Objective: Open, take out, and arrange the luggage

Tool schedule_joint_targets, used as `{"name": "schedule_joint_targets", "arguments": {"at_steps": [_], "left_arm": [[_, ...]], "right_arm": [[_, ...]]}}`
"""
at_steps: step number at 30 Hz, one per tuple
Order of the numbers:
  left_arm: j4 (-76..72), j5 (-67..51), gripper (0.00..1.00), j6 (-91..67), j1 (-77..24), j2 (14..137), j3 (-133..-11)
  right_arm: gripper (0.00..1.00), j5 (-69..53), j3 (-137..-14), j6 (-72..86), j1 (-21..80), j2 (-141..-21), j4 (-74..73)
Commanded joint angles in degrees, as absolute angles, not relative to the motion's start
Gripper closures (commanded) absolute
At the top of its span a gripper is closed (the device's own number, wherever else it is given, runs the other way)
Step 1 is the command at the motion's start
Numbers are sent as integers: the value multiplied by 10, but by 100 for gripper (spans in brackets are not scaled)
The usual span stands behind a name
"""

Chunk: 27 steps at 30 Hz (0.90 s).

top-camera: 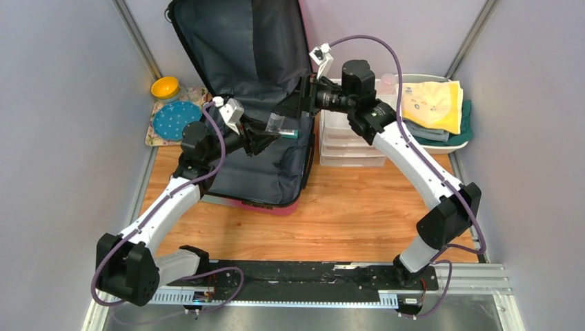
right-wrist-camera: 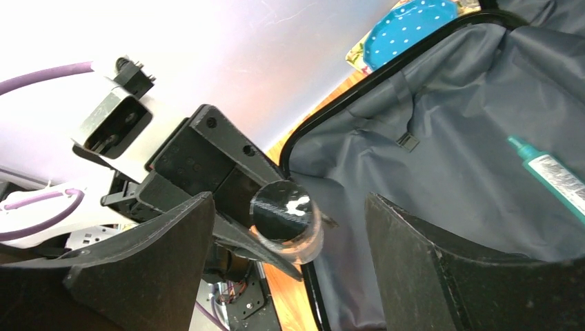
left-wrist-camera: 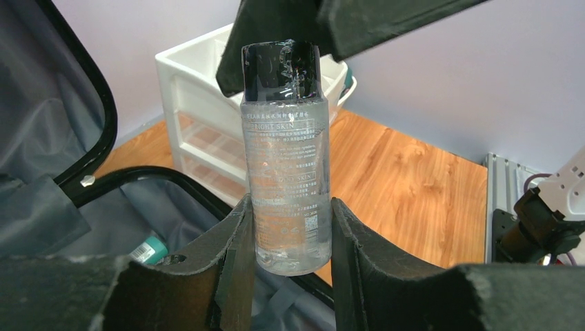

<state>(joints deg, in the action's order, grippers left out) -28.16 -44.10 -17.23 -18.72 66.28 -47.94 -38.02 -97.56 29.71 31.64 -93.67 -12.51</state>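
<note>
Dark grey luggage (top-camera: 234,41) lining; clear bottle (left-wrist-camera: 286,172), black cap (left-wrist-camera: 281,67).

The left arm (top-camera: 162,207) is extended from the near side over the luggage (top-camera: 234,41), with its wrist turned toward the luggage's right edge. The left gripper (left-wrist-camera: 290,214) is clamped on the lower body of a clear bottle (left-wrist-camera: 286,152) above the luggage's open lower half. The right arm (top-camera: 414,158) is arched in from the right of the luggage, and the right gripper (right-wrist-camera: 290,207) is spread wide, its fingers (right-wrist-camera: 159,255) set either side of the bottle's black cap without contact
</note>
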Motion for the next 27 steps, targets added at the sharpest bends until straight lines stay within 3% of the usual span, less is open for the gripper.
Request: {"name": "schedule_joint_targets", "arguments": {"at_steps": [1, 6, 10, 13, 17, 20, 27], "left_arm": [[-324, -430, 78, -182, -191, 664, -501], [-326, -417, 78, -185, -190, 671, -502], [-335, -417, 78, -190, -192, 675, -498], [-337, -417, 78, -193, -192, 678, -499], [-345, -417, 78, -200, -192, 683, -504], [-346, -417, 78, -202, -194, 685, -506], [-359, -412, 78, -210, -194, 689, -497]], "right_arm": [[18, -375, -981, 311, 335, -936, -89], [29, -367, -979, 310, 345, -940, -101], [31, -343, -973, 308, 345, -942, -112], [39, -338, -976, 300, 345, -945, -122], [27, -301, -977, 281, 345, -945, -148], [26, -291, -977, 272, 345, -946, -161], [55, -294, -970, 262, 345, -951, -159]]}}
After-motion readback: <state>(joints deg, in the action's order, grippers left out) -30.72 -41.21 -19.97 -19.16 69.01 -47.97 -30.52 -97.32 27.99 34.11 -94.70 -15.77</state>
